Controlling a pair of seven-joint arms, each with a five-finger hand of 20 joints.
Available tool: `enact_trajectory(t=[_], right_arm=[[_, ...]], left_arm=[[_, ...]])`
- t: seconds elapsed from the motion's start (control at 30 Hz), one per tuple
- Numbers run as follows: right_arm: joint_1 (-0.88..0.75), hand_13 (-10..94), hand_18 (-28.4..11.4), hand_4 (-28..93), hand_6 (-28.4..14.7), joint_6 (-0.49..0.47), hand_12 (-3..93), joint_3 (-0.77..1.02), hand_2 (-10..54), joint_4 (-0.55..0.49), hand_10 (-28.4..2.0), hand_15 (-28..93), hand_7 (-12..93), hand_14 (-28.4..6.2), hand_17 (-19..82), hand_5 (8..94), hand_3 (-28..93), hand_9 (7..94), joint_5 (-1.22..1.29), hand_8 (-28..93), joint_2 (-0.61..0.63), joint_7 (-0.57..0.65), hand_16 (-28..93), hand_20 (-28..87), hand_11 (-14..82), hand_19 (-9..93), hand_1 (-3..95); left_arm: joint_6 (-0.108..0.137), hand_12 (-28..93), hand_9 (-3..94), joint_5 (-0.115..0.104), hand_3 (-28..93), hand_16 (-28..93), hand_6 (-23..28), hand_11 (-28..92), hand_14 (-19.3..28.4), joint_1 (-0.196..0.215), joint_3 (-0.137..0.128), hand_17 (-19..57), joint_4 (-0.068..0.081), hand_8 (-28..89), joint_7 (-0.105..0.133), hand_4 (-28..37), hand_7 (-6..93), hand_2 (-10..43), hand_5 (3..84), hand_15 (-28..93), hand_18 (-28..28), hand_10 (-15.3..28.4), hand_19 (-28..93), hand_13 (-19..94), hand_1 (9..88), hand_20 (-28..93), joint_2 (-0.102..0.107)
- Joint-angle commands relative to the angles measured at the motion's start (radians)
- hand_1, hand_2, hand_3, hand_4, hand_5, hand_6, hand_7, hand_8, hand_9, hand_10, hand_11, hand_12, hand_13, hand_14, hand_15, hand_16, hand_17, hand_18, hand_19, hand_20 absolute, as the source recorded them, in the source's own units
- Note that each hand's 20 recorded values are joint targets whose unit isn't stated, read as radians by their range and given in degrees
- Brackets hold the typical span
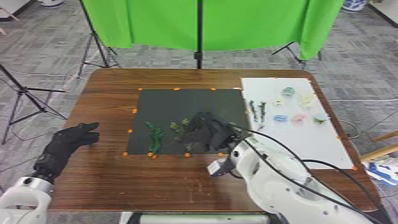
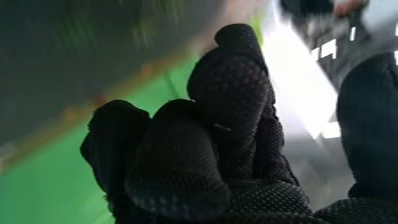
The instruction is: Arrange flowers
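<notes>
Right hand (image 1: 208, 133) (gloved) over dark mat (image 1: 178, 102)

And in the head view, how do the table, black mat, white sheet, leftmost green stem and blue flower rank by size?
Table
Black mat and white sheet: too alike to rank
Leftmost green stem
Blue flower

The right hand (image 1: 209, 134) hides part of the dark mat (image 1: 173, 100), and its arm (image 1: 282, 182) is cut off by the head view's edge. The pastel pieces (image 1: 288, 92) are too small to make out; the wrist view's dark surface (image 2: 80, 55) is blurred.
</notes>
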Motion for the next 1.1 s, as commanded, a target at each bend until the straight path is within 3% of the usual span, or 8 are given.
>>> enact_trajectory(t=[0.03,0.2,0.53,1.1], right_arm=[[0.067,92,-18.1,-13,-1.6,0.049,29.4,0.123,-7.0,0.062,-11.4,66,16,-3.5,66,74.4,63,90.8,-0.175,-8,0.053,0.122,36,66,43.7,93,23.6],[0.115,92,-18.3,-14,-2.9,-0.067,29.4,0.154,-9.5,0.176,-11.3,67,15,-3.5,66,74.7,61,90.6,-0.201,-8,0.060,0.199,36,66,44.1,93,22.9],[0.140,93,-18.4,-14,-3.6,-0.123,29.2,0.144,-9.5,0.349,-11.4,68,13,-3.5,66,73.8,60,90.7,-0.216,-8,0.042,0.270,36,67,45.5,93,21.4],[0.126,93,-18.0,-14,-3.9,-0.121,28.9,0.126,-9.1,0.415,-11.5,68,13,-3.2,67,74.3,61,91.1,-0.240,-7,0.025,0.282,36,68,46.4,93,22.3]], left_arm=[[-0.013,10,46.6,0.005,62,-2,7.2,18,19.3,0.010,-0.002,6.9,-0.002,-5,-0.011,-28.3,7.6,8.1,47.4,19,12.4,15.5,8,37,20.0,15,-0.009],[-0.011,10,46.6,0.004,63,-2,7.1,18,19.3,0.012,-0.003,6.9,-0.003,-5,-0.012,-28.3,7.7,8.1,47.4,19,12.4,15.5,8,37,20.0,15,-0.009],[-0.009,10,46.6,0.004,62,-2,7.2,19,19.3,0.007,0.000,6.8,-0.001,-5,-0.010,-28.3,7.6,8.2,47.4,18,12.4,15.5,8,37,20.0,15,-0.010],[-0.018,10,46.6,0.004,62,-2,7.2,18,19.3,-0.005,0.009,6.8,0.005,-5,-0.019,-28.3,7.6,8.4,47.5,18,12.5,15.6,8,37,20.0,15,-0.008]])
